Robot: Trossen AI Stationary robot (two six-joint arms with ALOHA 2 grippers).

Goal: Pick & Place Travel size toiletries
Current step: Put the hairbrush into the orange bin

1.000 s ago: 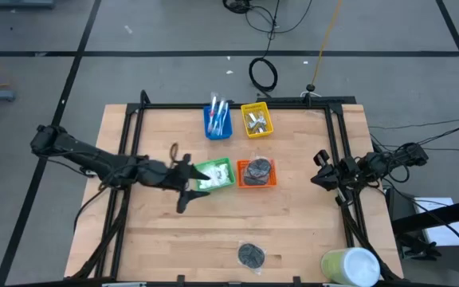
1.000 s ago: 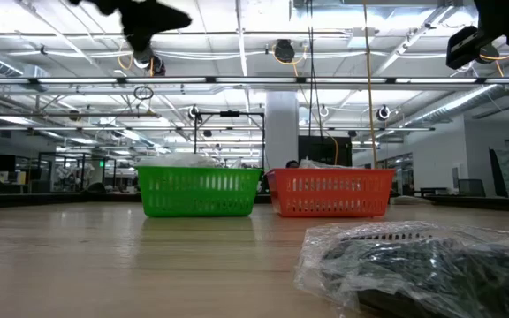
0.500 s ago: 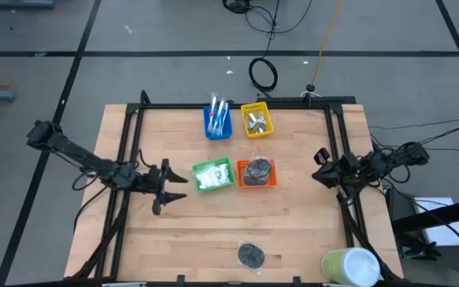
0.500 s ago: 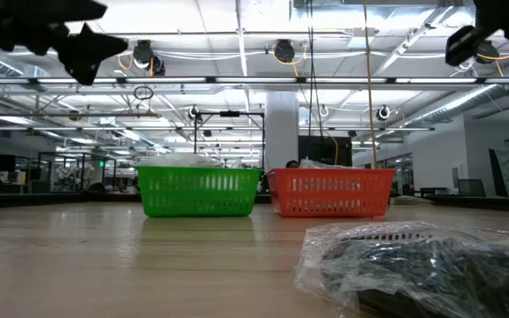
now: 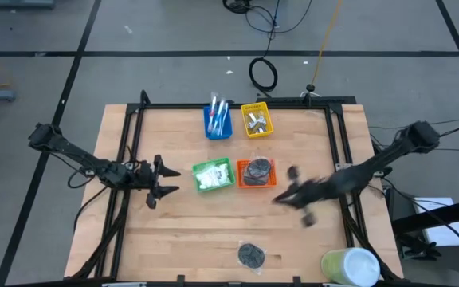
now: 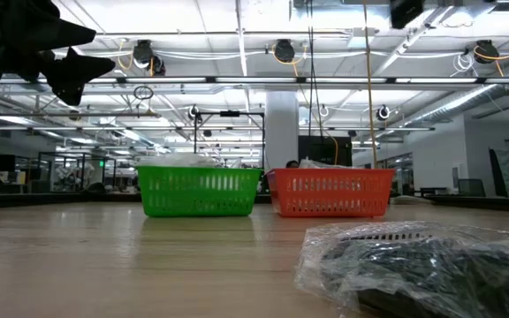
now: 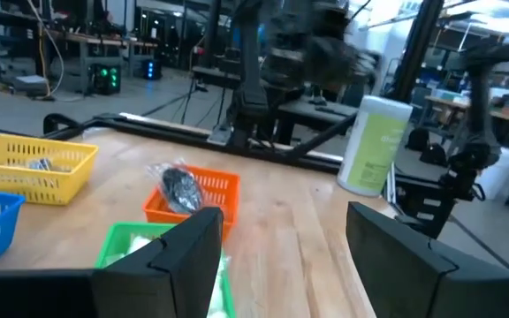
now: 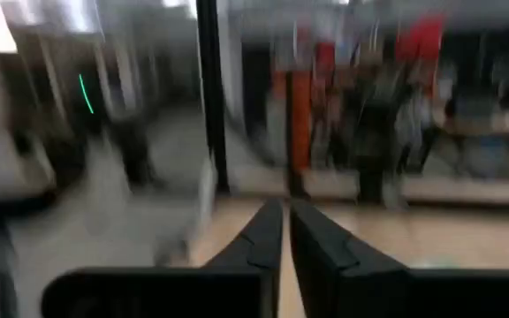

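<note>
One black round disc in a clear packet point(image 5: 251, 254) lies flat on the table near its near edge and fills the low view's foreground point(image 6: 422, 265). White packets lie in the green bin point(image 5: 212, 174), black discs in the orange bin point(image 5: 256, 172), silvery tubes in the yellow bin point(image 5: 256, 119), and thin sticks in the blue bin point(image 5: 217, 119). My left gripper point(image 5: 156, 182) point(image 7: 281, 256) hovers open and empty, left of the green bin. My right gripper point(image 5: 297, 193) point(image 8: 286, 221) is blurred, right of the orange bin, above the table, fingers shut and empty.
A large pale green-white cylinder point(image 5: 349, 267) stands at the table's near right corner, also seen in the left wrist view point(image 7: 374, 146). A black frame point(image 5: 229, 106) borders the work area. Bare wood lies between the bins and the packet on the table.
My left gripper has drawn back from above the green bin toward the table's left edge, staying open. My right arm has swung fast from the table's right edge toward the middle, ending beside the orange bin.
</note>
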